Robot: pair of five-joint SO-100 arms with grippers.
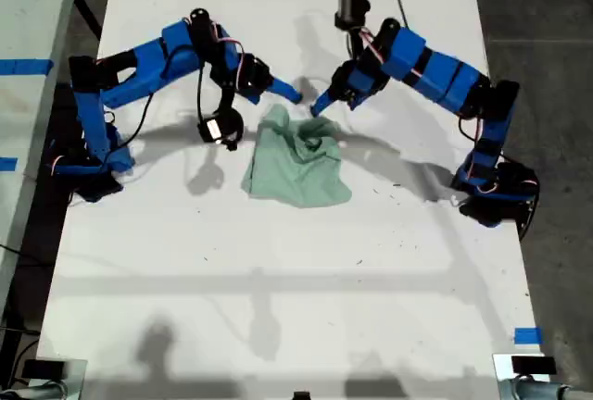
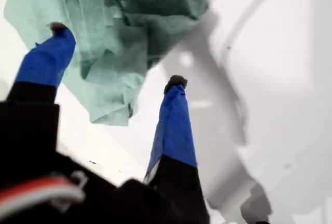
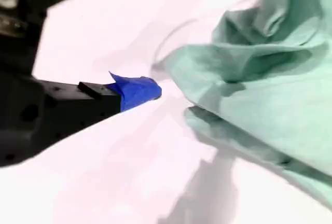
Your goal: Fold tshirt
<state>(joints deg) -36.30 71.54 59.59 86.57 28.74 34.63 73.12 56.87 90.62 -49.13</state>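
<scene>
Two blue arms reach in over the white table (image 1: 278, 298), one from the exterior view's left (image 1: 153, 62) and one from the exterior view's right (image 1: 435, 71). Their tips almost meet at the far edge of the tshirt (image 1: 296, 164). Can't match either arm to a wrist view with certainty.

Hidden or unclear:
- The tshirt is a roughly square piece, rumpled at its far edge, so sleeves, collar and hem can't be picked out.
- Both wrist views cut the tshirt off at the frame edge.
- The second wrist view is blurry and shows only one blue fingertip of my second gripper (image 3: 140, 92). The other finger is mostly out of sight, but the gripper is spread wide.
- The lower part of the first wrist view is filled by the dark gripper body.

My first gripper (image 2: 116, 54) is spread wide and grips nothing. One fingertip sits in front of the cloth and the other is over bare table just beside the tshirt's edge. Contact can't be judged.

My second gripper's visible tip is just beside a tshirt fold, with a thin strip of table between them.

The tshirt lies mostly flat near the table's middle in the exterior view, between the two arm bases, with its far edge humped up under the tips.
</scene>
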